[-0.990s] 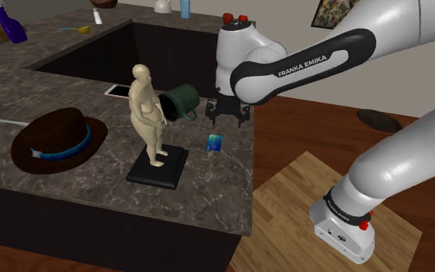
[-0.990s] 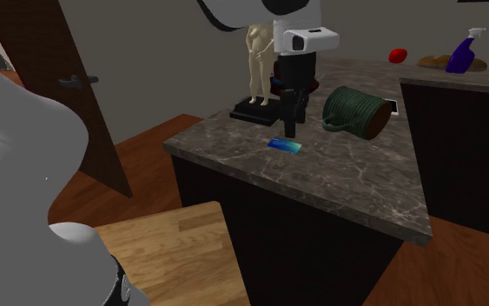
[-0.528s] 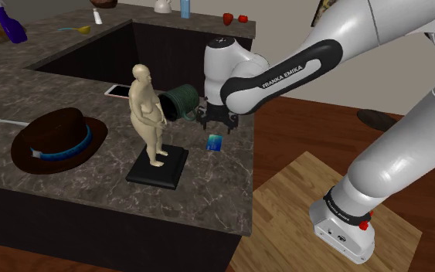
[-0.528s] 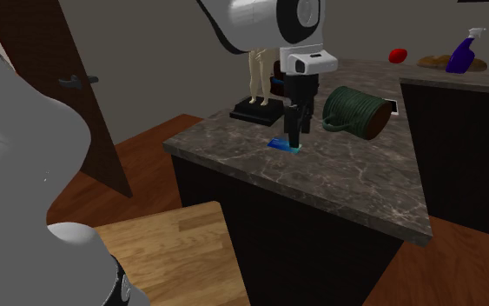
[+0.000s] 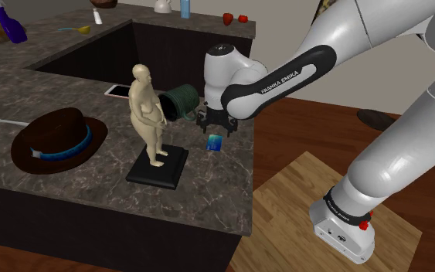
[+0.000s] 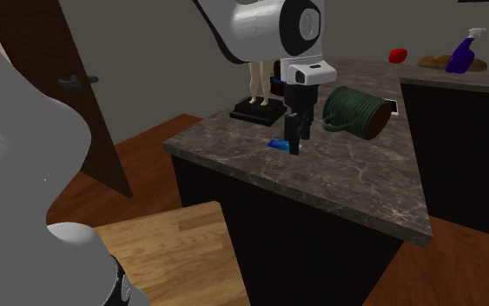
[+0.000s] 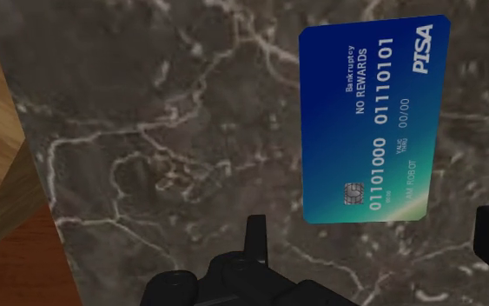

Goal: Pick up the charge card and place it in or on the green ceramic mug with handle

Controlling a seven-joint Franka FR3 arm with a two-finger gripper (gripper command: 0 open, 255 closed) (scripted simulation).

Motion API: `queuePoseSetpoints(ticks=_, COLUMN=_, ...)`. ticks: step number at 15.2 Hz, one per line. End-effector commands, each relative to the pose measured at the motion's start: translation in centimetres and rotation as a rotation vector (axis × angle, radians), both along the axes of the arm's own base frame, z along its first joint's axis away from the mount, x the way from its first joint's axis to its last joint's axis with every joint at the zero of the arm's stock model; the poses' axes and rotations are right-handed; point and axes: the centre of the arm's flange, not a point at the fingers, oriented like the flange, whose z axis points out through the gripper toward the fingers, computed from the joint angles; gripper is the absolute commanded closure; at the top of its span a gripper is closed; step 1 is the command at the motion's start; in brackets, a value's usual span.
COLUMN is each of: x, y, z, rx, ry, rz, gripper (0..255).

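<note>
The gripper [image 6: 293,144] has descended to the charge card [image 7: 368,122] — jaws spread, straddling it, nothing held; closing likely comes next.

You are looking at a countertop [image 7: 164,130] that is showing as dark stone, veined with pale streaks. On it the charge card [image 7: 368,122] is reading as smooth plastic, its blue-to-green face printed in white and carrying a small metallic chip. The green mug [image 6: 355,111] is showing a ribbed outer wall; its finish is looking matt, though at this distance you cannot be sure. The figurine [image 5: 146,108] is appearing smooth, tan and matt on a flat black base [image 5: 158,168]. The hat [image 5: 53,139] is showing matt dark brown with a blue band. The arm [image 5: 397,154] is gleaming in glossy white, and the board [image 5: 300,201] is showing pale wood grain.
</note>
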Motion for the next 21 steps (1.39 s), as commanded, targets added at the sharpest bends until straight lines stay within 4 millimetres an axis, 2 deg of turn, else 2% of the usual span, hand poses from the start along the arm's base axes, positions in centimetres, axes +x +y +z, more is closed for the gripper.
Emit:
queuePoseSetpoints(ticks=1, x=0.0, y=0.0, z=0.0, rx=0.0, ry=0.0, rz=0.0, gripper=0)
queuePoseSetpoints(ticks=2, x=0.0, y=0.0, z=0.0, rx=0.0, ry=0.0, rz=0.0, gripper=0)
queuePoseSetpoints(ticks=3, x=0.0, y=0.0, z=0.0, rx=0.0, ry=0.0, rz=0.0, gripper=255)
queuePoseSetpoints(ticks=12, x=0.0, y=0.0, z=0.0, rx=0.0, ry=0.0, rz=0.0, gripper=255)
queuePoseSetpoints(ticks=21, x=0.0, y=0.0, z=4.7, rx=0.0, ry=0.0, rz=0.0, gripper=255)
